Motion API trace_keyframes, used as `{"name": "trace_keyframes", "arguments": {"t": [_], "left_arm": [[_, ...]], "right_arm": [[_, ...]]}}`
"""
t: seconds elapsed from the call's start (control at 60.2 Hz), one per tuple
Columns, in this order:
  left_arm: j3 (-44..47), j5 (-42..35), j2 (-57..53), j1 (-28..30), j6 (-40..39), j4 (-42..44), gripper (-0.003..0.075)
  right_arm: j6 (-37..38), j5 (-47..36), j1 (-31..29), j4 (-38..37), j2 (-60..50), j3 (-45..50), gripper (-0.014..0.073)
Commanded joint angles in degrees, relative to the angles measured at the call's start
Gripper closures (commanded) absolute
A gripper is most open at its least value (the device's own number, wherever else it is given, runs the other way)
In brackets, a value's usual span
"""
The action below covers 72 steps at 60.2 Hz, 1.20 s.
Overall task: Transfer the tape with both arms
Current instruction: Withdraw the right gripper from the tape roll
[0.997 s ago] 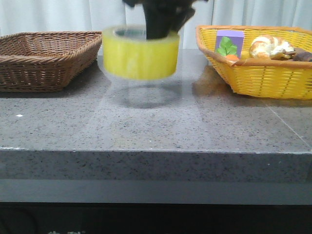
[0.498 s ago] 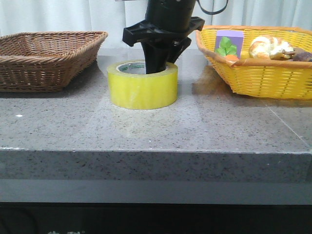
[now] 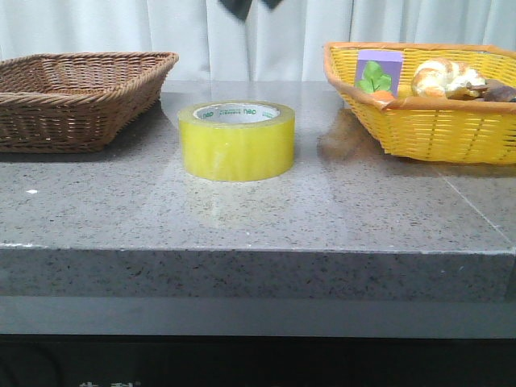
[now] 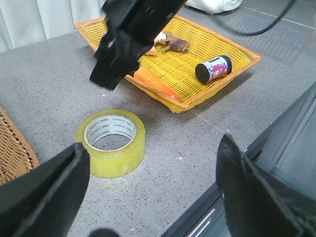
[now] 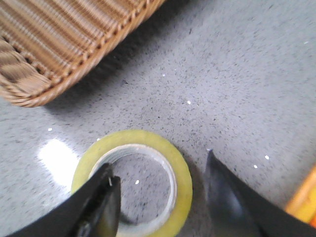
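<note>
The yellow tape roll [image 3: 236, 141] stands flat on the grey table, between the two baskets, with nothing holding it. It also shows in the left wrist view [image 4: 111, 143] and in the right wrist view [image 5: 133, 182]. My right gripper [image 5: 160, 197] is open and hangs above the roll, with one finger over the core and the other outside the rim. In the front view only its tips [image 3: 242, 6] show, at the top edge. My left gripper [image 4: 153, 197] is open wide and empty, high above the table's near edge, apart from the roll. The right arm [image 4: 131, 37] hangs over the roll.
A brown wicker basket [image 3: 76, 97] stands at the left. A yellow wicker basket [image 3: 427, 121] at the right holds a purple box, bread and other items, and a small can [image 4: 213, 68]. The table's front edge [image 3: 258, 251] runs across the near side.
My right gripper brought the tape down onto the table, let it go and rose almost out of the front view. The tape now stands alone.
</note>
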Motion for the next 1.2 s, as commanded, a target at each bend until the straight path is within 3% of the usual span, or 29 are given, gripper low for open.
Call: {"name": "trace_keyframes", "arguments": {"t": [0.0, 0.282, 0.831, 1.179], "left_arm": [[-2.1, -4.2, -0.2, -0.5, 0.0, 0.0, 0.0189], [-2.1, -4.2, -0.2, -0.5, 0.0, -0.1, 0.0189], [-2.1, -5.1, 1.4, -0.5, 0.0, -0.1, 0.0189], [-2.0, -5.1, 4.9, -0.5, 0.0, 0.7, 0.0189]], "right_arm": [[-0.5, -5.2, -0.6, 0.8, -8.6, 4.0, 0.0181], [-0.5, -14.1, -0.6, 2.3, -27.3, 22.8, 0.0181], [-0.5, -17.8, -0.6, 2.3, -53.3, 46.3, 0.0181], [-0.5, -21.2, -0.6, 2.3, -59.7, 52.3, 0.0181]]}}
